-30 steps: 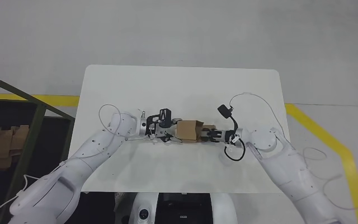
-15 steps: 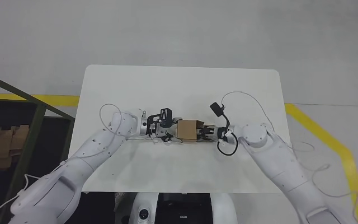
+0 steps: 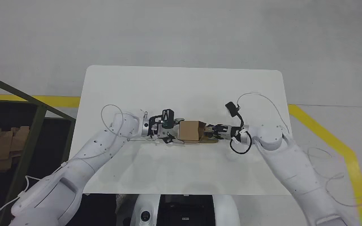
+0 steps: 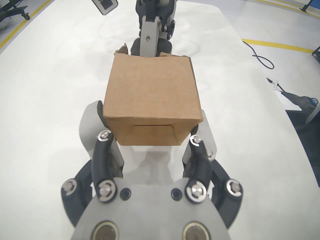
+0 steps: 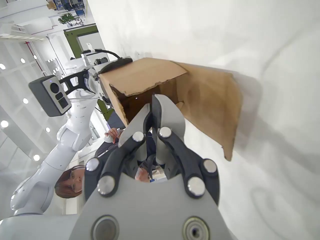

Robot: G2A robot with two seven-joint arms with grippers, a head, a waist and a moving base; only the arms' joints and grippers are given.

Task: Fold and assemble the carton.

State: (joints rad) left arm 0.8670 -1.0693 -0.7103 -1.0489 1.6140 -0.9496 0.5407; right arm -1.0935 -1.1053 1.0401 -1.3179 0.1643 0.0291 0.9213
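Carton [image 3: 192,131] lies on the white table [image 3: 169,85], clamped between the jaws of the left gripper [image 4: 150,116], and it has hardly shifted in the last second. The end between those jaws looks already tucked in. The change is at the right gripper [image 5: 156,101]: its wrist swung in toward the open end, then rolled back. Its jaws are now pressed nearly together, with the tips just inside that mouth. A wide flap [image 5: 212,108] lies spread flat on the table beside them, not yet folded, so I judge this end barely begun. The jaws in the mouth would block any flap from closing. A loose cable [image 4: 262,58] lies well apart from both pairs of jaws.
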